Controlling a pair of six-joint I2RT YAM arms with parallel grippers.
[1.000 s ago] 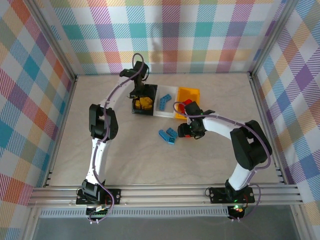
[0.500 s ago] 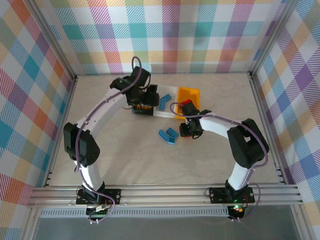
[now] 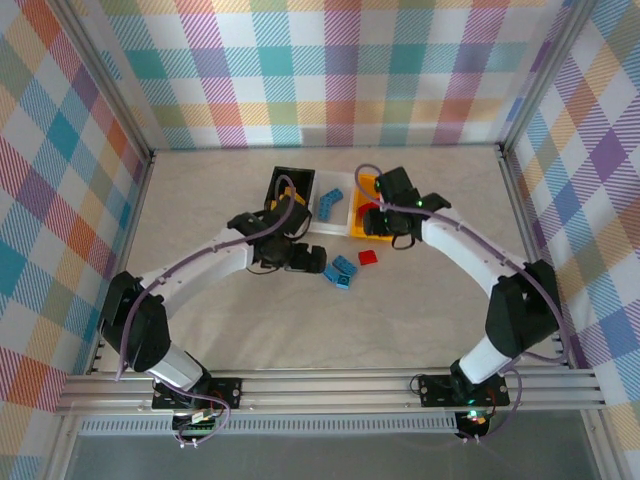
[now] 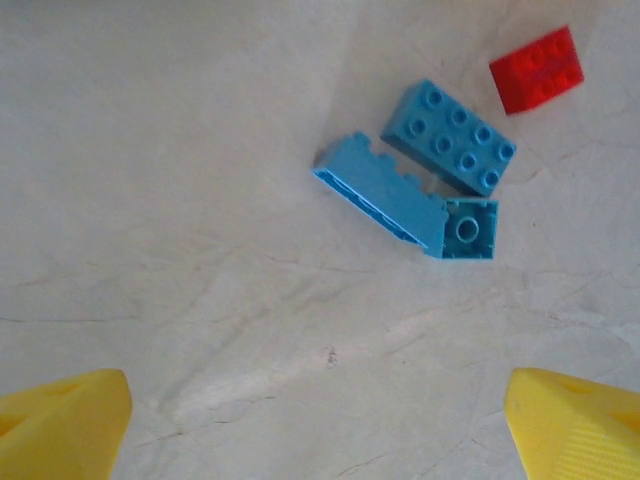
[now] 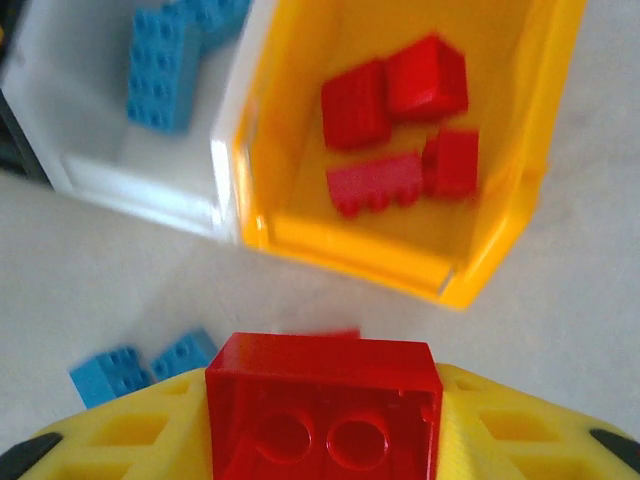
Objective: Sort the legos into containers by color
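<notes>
Three blue legos (image 4: 450, 135) lie clustered on the table, with a red lego (image 4: 536, 68) just beyond them. My left gripper (image 3: 318, 262) hovers open over bare table just short of that cluster, its yellow fingers (image 4: 60, 420) wide apart. My right gripper (image 5: 325, 425) is shut on a red lego (image 5: 325, 395), held near the front rim of the yellow container (image 5: 350, 255), which holds several red legos (image 5: 395, 95). The white container (image 5: 140, 185) beside it holds blue legos (image 5: 165, 65). The black container (image 3: 300, 175) stands at the left end of the row.
Plaid walls and a metal frame enclose the table (image 3: 230, 320). The loose red lego (image 3: 368, 257) and the blue legos (image 3: 340, 270) lie between the two arms, in front of the containers.
My left arm swung from the black container out over the table beside the blue legos, opening wider. My right gripper shut on a red lego and carried it toward the yellow container.
</notes>
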